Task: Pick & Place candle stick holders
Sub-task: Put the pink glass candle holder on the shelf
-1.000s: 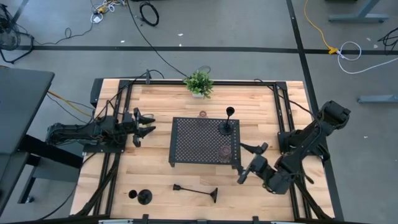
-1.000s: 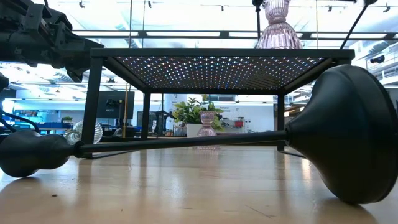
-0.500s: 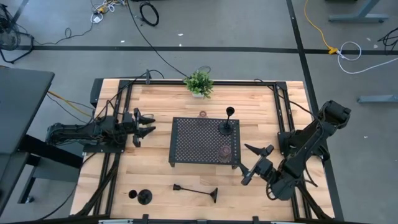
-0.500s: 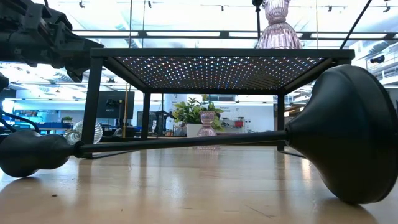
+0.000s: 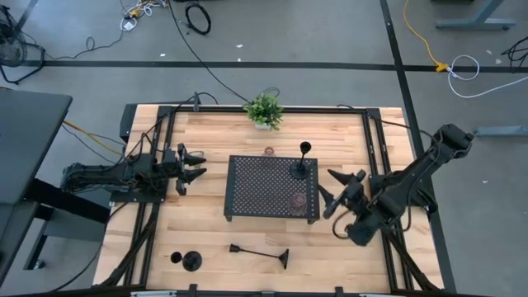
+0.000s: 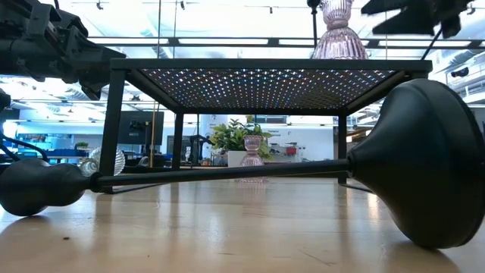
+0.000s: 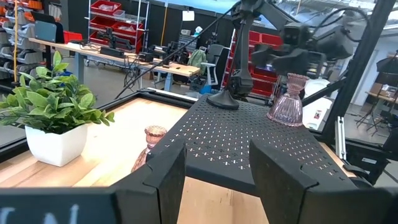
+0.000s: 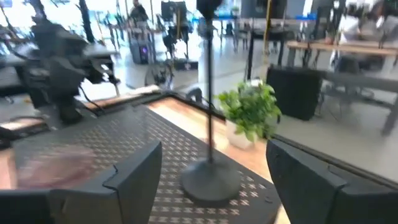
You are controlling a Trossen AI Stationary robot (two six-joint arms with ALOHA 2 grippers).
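Observation:
An upright slim black holder (image 5: 303,167) and a pinkish glass cup (image 5: 299,200) stand on the right end of the black perforated tray (image 5: 256,186). A second pinkish cup (image 5: 269,152) stands on the table behind the tray. Another black holder (image 5: 260,252) lies on its side near the front edge, and a third (image 5: 190,261) stands at the front left. My right gripper (image 5: 331,190) is open and empty, just right of the tray, facing the upright holder (image 8: 209,124). My left gripper (image 5: 191,167) is open and empty, left of the tray.
A small green potted plant (image 5: 264,110) stands at the far edge. The tray stands on thin legs (image 6: 112,129), and the lying holder's stem (image 6: 227,173) crosses in front of them. Bare wood lies left and right of the tray.
My right gripper has moved from the front right of the table toward the far edge, to the tray's right end. It has turned toward the upright black holder and now shows at the top of the low view. It stays open.

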